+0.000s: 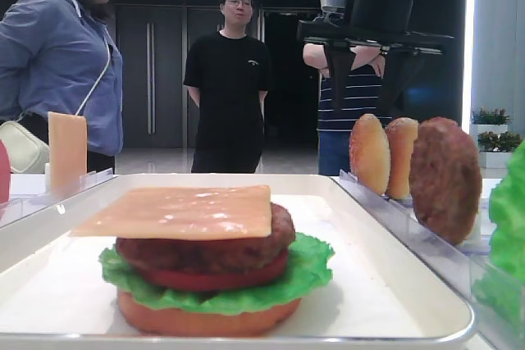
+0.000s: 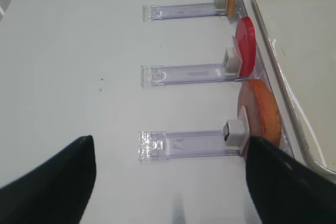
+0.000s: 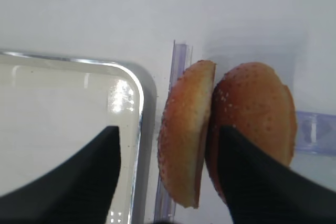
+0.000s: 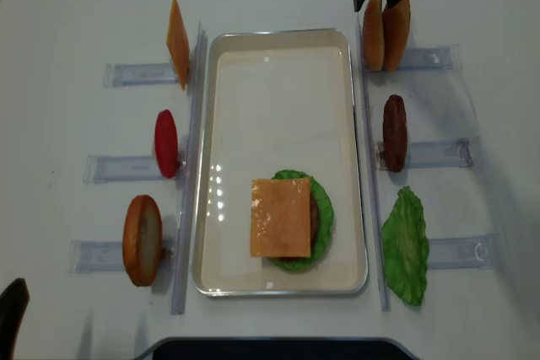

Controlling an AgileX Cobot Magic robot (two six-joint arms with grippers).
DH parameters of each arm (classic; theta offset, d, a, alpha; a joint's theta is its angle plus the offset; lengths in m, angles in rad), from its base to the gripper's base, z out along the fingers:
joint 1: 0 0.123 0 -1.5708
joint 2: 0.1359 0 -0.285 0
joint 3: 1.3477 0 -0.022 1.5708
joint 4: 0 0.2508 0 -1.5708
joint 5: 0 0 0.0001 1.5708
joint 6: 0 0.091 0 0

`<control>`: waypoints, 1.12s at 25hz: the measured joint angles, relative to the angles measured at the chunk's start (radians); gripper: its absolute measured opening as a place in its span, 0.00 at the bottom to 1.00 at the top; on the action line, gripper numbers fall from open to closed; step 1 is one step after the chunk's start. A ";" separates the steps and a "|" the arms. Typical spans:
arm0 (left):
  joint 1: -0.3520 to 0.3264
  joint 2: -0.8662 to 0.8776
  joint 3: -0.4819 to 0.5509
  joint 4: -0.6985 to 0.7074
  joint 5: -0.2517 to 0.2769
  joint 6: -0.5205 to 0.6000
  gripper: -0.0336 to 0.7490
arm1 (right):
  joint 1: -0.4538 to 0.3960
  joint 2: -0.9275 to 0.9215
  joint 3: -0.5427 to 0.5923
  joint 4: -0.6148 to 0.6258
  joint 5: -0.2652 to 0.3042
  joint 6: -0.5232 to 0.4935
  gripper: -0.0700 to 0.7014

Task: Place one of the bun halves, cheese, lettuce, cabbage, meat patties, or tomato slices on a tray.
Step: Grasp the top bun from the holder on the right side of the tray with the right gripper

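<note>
The right end effector [image 3: 168, 179] was seen spread apart and grasping nothing, poised above the pair of bun halves [image 4: 386, 33] at the far right of the counter [image 4: 76, 31]; in the right wrist view one dark finger [image 3: 252, 182] overlapped the right-hand half, while the other lay over the corner of the tray [image 3: 137, 145], so that the near bun half [image 3: 185, 135] fell in the gap between them. The step in hand was judged to be the approach to a bun half, with no grasp yet made. A descent and a closing across the thin width of that half were judged to be called for next, followed by a carry to the stack. Both halves were stood on edge in a clear holder [image 4: 426, 58], touching, their round faces turned sideways toward and away from the tray and their long axes running front to back. On the tray a stack [image 1: 215, 264] of bun base, lettuce, tomato, patty and cheese was already laid, its top left uncovered. The left end effector [image 2: 168, 177] was likewise seen parted and empty over the near left holder [image 2: 184, 144].
</note>
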 joint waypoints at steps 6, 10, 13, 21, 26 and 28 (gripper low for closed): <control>0.000 0.000 0.000 0.000 0.000 0.000 0.93 | 0.000 0.038 -0.001 0.000 -0.014 0.000 0.63; 0.000 0.000 0.000 -0.001 0.000 0.000 0.93 | 0.000 0.059 -0.001 0.003 -0.028 0.000 0.63; 0.000 0.000 0.000 -0.001 0.000 0.000 0.93 | 0.000 0.063 -0.001 0.000 -0.033 0.000 0.61; 0.000 0.000 0.000 -0.001 0.000 0.000 0.93 | -0.002 0.064 -0.001 -0.017 -0.030 0.002 0.40; 0.000 0.000 0.000 -0.001 0.000 0.000 0.93 | -0.002 0.064 -0.001 -0.012 -0.029 0.002 0.40; 0.000 0.000 0.000 -0.001 0.000 0.000 0.93 | -0.002 0.064 -0.001 -0.012 -0.026 0.002 0.40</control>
